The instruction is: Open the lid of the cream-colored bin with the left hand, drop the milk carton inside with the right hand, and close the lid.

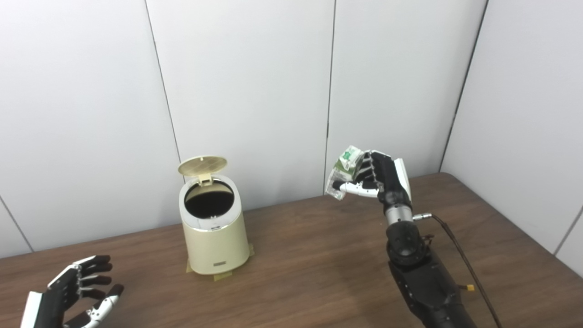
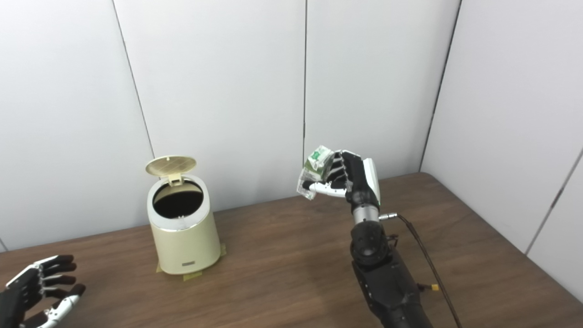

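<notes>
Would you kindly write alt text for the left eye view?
The right robot hand holds a milk carton above a wooden table, right of a cream bin with its lid up. The left robot hand waits open nearby.

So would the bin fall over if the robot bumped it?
Probably not easily. The bin stands upright on the table, and tape-like tabs show at its base. It's tall with its lid up, so a hard shove near the top might tip it.
</notes>
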Robot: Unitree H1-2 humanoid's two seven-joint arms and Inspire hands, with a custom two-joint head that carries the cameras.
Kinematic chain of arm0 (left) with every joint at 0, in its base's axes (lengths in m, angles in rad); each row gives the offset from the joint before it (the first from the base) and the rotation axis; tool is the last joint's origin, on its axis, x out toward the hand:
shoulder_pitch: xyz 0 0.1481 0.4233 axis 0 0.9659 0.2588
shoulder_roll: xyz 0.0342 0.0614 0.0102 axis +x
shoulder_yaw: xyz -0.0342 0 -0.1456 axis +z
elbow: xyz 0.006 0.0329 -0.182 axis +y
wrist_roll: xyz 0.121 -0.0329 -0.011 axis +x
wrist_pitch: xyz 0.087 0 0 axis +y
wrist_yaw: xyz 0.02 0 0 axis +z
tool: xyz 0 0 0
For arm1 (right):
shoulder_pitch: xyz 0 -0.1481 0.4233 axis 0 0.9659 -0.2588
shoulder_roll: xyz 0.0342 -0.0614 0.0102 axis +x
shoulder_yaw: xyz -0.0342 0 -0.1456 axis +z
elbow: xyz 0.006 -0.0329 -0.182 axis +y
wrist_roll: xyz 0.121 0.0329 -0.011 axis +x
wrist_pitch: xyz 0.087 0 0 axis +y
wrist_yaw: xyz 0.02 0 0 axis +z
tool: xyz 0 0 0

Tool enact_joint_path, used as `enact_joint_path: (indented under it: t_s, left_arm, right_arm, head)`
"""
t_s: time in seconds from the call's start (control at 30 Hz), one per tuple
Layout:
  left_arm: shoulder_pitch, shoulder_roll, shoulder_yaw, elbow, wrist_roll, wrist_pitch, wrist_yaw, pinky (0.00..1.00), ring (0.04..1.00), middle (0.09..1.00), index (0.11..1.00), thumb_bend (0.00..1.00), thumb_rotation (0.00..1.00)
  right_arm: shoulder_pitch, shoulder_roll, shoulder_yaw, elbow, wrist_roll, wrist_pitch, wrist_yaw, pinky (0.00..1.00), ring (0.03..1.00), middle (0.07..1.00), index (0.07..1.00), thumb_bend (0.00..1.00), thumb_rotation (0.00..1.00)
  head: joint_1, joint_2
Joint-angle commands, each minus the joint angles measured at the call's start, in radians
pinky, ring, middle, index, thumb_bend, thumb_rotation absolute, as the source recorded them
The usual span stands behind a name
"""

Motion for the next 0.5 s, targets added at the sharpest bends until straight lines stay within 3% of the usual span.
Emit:
enact_joint_path:
  t_s: [0.0,0.17,0.47]
  left_arm:
    - [-0.029,-0.001,-0.004,0.002,0.003,-0.043,0.02,0.52,0.624,0.691,0.692,0.52,0.0]
    - [-0.027,-0.014,-0.016,0.023,0.015,-0.064,0.029,0.51,0.613,0.683,0.69,0.53,0.0]
    - [-0.032,-0.038,-0.041,0.05,0.032,-0.075,0.051,0.52,0.621,0.683,0.691,0.55,0.0]
  right_arm:
    - [-0.073,0.007,-0.007,-0.078,0.002,0.017,0.011,0.3,0.342,0.419,0.532,0.52,0.0]
    - [-0.079,0.045,0.006,-0.139,0.008,0.006,0.039,0.3,0.348,0.424,0.529,0.52,0.0]
    - [-0.086,0.123,0.067,-0.29,-0.002,0.048,0.115,0.3,0.354,0.439,0.524,0.52,0.0]
  head:
    - [0.017,-0.001]
    - [0.061,-0.008]
    - [0.148,-0.012]
